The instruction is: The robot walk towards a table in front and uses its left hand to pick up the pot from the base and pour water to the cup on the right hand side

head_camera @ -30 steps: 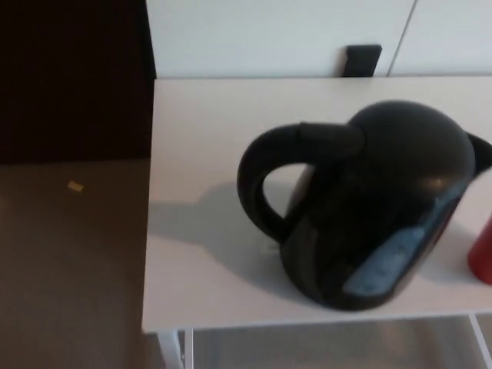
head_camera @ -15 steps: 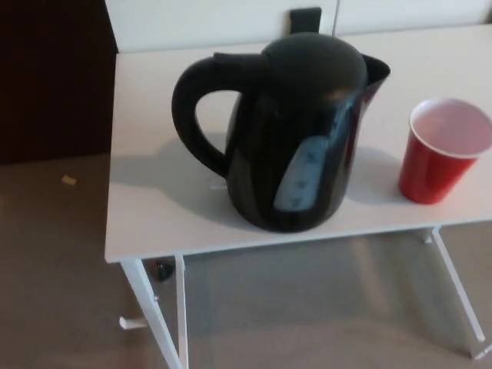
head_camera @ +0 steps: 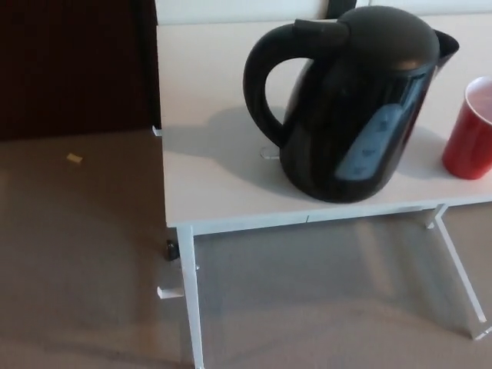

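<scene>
Now the view has swung left — pot (head_camera: 354,100) sits upright on the white counter (head_camera: 207,184), handle facing left, red cup (head_camera: 470,131) beside it at the edge; neither hand shows yet — approach unfinished.

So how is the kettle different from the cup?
The kettle is black, the cup red. The kettle is much bigger and taller. It has a handle on its left and a closed lid; the cup has neither and is open on top. Both stand upright on the white table.
</scene>
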Controlling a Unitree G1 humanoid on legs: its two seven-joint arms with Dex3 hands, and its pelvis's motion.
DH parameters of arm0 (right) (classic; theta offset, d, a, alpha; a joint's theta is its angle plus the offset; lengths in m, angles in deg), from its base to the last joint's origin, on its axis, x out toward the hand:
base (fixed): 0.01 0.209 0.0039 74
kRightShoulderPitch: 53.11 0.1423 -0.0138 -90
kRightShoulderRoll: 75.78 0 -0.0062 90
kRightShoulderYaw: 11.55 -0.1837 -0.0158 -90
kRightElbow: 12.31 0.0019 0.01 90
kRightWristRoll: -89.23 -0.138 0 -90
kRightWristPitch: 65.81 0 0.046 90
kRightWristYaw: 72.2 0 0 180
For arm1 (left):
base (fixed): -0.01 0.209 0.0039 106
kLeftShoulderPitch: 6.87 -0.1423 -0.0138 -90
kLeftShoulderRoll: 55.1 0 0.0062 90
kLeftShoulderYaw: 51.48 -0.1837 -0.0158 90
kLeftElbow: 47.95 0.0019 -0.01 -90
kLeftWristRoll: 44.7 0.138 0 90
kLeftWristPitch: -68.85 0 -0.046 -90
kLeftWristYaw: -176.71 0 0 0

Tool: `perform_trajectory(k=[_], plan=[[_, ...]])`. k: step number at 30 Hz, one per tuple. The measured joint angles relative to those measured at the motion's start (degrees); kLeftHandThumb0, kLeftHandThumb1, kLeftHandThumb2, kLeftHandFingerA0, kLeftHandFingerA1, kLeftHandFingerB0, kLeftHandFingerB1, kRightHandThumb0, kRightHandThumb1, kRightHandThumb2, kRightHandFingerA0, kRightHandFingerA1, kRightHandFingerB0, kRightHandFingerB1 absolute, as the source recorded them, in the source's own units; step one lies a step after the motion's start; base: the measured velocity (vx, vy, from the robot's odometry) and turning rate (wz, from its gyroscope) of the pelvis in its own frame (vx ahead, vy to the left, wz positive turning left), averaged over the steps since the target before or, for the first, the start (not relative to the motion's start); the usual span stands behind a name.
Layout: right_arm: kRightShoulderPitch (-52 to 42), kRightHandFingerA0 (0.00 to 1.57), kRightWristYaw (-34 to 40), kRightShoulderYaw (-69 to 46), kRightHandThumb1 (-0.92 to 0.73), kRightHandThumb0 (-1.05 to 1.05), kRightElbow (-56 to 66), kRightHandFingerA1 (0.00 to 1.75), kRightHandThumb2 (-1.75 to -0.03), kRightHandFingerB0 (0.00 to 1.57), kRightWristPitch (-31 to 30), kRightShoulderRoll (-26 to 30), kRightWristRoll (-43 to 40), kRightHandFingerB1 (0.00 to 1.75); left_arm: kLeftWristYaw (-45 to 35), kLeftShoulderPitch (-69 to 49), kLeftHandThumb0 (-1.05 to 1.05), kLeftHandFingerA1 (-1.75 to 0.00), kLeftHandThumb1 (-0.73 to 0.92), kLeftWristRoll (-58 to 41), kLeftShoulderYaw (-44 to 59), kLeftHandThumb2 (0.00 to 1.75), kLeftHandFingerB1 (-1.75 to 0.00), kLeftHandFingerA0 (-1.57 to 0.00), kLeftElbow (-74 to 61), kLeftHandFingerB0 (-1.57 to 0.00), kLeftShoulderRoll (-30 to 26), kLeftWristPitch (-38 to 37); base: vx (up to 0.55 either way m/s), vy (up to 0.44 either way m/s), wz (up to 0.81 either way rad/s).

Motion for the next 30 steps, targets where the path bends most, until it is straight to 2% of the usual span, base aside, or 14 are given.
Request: perform_trajectory(k=[3,4,9,10,11,13,16,17,18,22,23,30], plan=[[0.5,0.69,0.2,0.1,-0.46,-0.17,0.0,0.50,-0.53,0.44,-0.1,0.0,0.0,0.38,0.2,0.6,0.07,-0.54,0.41,0.0,-0.1,0.84,-0.50,-0.30,0.1,-0.24,0.0,0.0,0.00,-0.104,0.03],[0.8,0.58,0.3,0.1,-0.39,-0.25,0.0,0.51,-0.57,0.37,-0.1,0.0,0.0,0.42,0.4,0.9,0.07,-0.54,0.39,0.0,-0.1,0.83,-0.50,-0.28,0.2,-0.23,0.0,0.0,0.04,-0.157,0.05],[2.0,0.56,-0.6,-0.2,-0.40,-0.22,-0.3,0.49,-0.56,0.37,-0.8,0.3,-0.2,0.40,0.7,1.5,0.07,-0.56,0.38,0.0,-0.1,0.83,-0.51,-0.33,0.7,-0.25,0.2,0.0,0.01,-0.178,0.00],[2.1,0.53,-0.8,-0.3,-0.43,-0.23,-0.3,0.48,-0.57,0.35,-0.9,0.4,-0.3,0.40,0.7,1.6,0.13,-0.42,0.55,0.0,-0.1,0.57,-0.38,-0.42,0.7,-0.36,0.2,0.0,0.01,-0.151,0.00],[2.1,0.52,-0.9,-0.3,-0.43,-0.22,-0.3,0.47,-0.57,0.35,-1.0,0.6,-0.3,0.39,0.7,1.6,0.08,-0.54,0.37,0.0,-0.1,0.82,-0.51,-0.30,0.7,-0.25,0.3,0.0,0.00,-0.130,0.01],[2.0,0.54,-1.2,-0.7,-0.43,-0.22,-0.3,0.48,-0.56,0.37,-1.4,0.7,-0.5,0.40,0.9,1.6,0.08,-0.54,0.39,0.0,-0.1,0.83,-0.51,-0.29,0.5,-0.24,0.3,0.1,0.00,0.000,0.00],[1.7,0.54,-1.5,-1.1,-0.43,-0.22,-0.3,0.48,-0.56,0.37,-2.0,0.6,-0.8,0.40,1.0,1.4,0.08,-0.54,0.39,0.0,-0.1,0.83,-0.51,-0.29,0.6,-0.24,0.3,0.1,-0.04,0.084,-0.06],[1.6,0.60,-1.6,-1.1,-0.41,-0.24,-0.3,0.51,-0.57,0.38,-2.1,0.6,-0.8,0.41,1.0,1.3,0.08,-0.54,0.38,0.0,-0.1,0.82,-0.51,-0.29,0.6,-0.26,0.3,0.1,-0.06,0.176,-0.08],[1.6,0.58,-1.7,-1.2,-0.41,-0.24,-0.3,0.50,-0.57,0.38,-2.3,0.6,-0.9,0.41,1.0,1.3,0.12,-0.41,0.57,0.0,-0.1,0.57,-0.38,-0.41,0.6,-0.37,0.3,0.1,-0.03,0.230,-0.07],[3.7,0.56,-1.9,-1.1,-0.42,-0.24,-0.1,0.49,-0.57,0.38,-2.9,0.4,-1.1,0.41,1.4,3.5,0.11,-0.41,0.56,0.0,-0.2,0.57,-0.38,-0.42,1.2,-0.39,0.1,0.3,-0.04,0.288,-0.05],[3.9,0.54,-1.9,-1.0,-0.45,-0.15,-0.1,0.46,-0.54,0.39,-3.0,0.3,-1.1,0.38,1.6,3.8,0.10,-0.41,0.57,0.0,-0.2,0.57,-0.38,-0.42,1.1,-0.38,-0.3,0.3,-0.06,0.204,0.10],[3.8,0.55,-1.5,-1.0,-0.43,-0.19,0.8,0.47,-0.56,0.39,-4.1,-0.2,-1.2,0.39,1.9,3.5,0.12,-0.42,0.56,0.1,-0.3,0.57,-0.39,-0.42,1.1,-0.40,-0.7,0.3,0.02,0.048,0.05]])
